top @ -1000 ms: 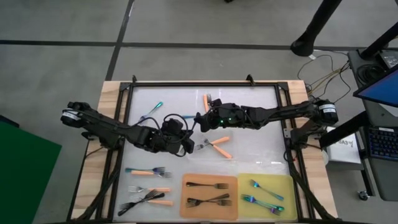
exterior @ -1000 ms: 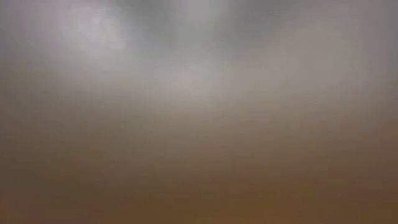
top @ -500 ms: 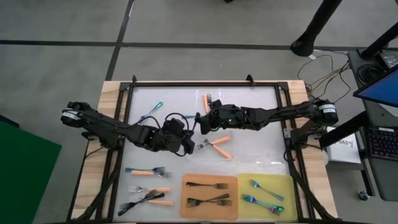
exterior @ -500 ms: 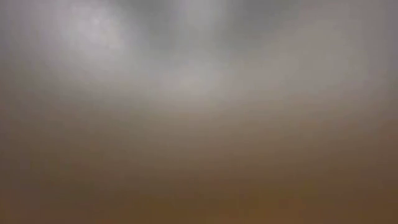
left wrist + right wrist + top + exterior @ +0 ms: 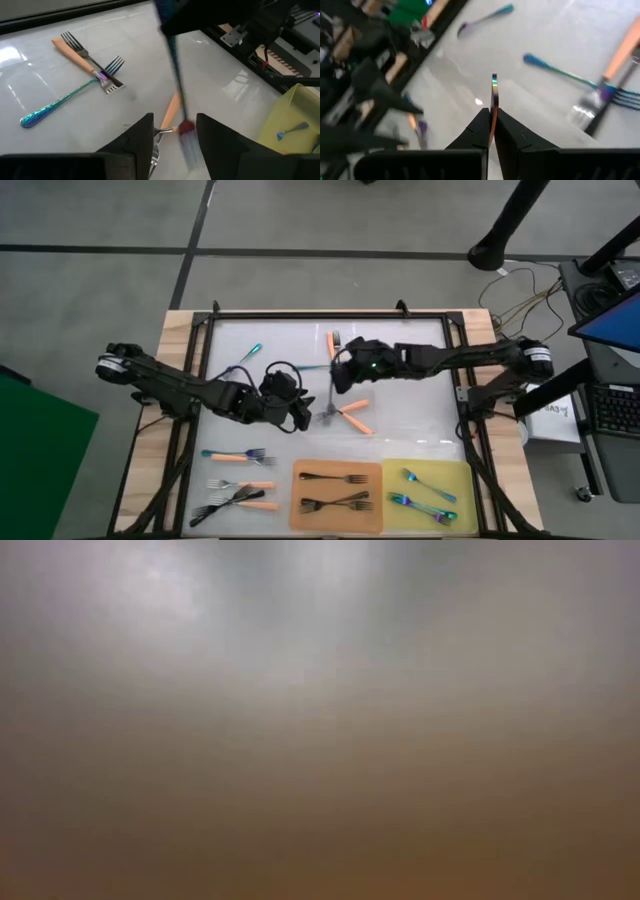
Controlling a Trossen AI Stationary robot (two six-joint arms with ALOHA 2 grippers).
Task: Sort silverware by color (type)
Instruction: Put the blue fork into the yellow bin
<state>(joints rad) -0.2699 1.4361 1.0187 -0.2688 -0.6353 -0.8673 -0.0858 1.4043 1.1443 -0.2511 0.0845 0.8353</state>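
My right gripper [image 5: 338,380] [image 5: 492,120] hovers over the table's middle, shut on an iridescent fork [image 5: 493,95]. In the left wrist view this fork [image 5: 175,85] hangs as a blurred dark shaft. My left gripper [image 5: 299,417] [image 5: 172,137] is open beside it, well above the table and left of two crossed orange-handled forks [image 5: 350,415]. Another iridescent fork [image 5: 55,102] lies across an orange-handled fork [image 5: 75,52] on the far side. A third iridescent fork [image 5: 245,358] lies at the far left. The low view shows only blur. My right gripper pinches the iridescent fork's thin shaft [image 5: 493,107] between its two fingertips, coming from above. The fork is lifted clear and hangs below the fingers, its lower end [image 5: 187,131] blurred over the crossed orange-handled forks. The fingers have the handle end.
An orange mat [image 5: 300,525] at the near edge holds black forks [image 5: 335,478]. A yellow mat [image 5: 465,525] to its right holds iridescent forks [image 5: 430,485]. Orange-handled forks [image 5: 235,455] and a black fork [image 5: 212,510] lie near left. A dark frame [image 5: 320,315] borders the white surface.
My right gripper has drawn a little toward the table's right, carrying the iridescent fork; the fork now hangs clear. My left gripper has stayed in place.
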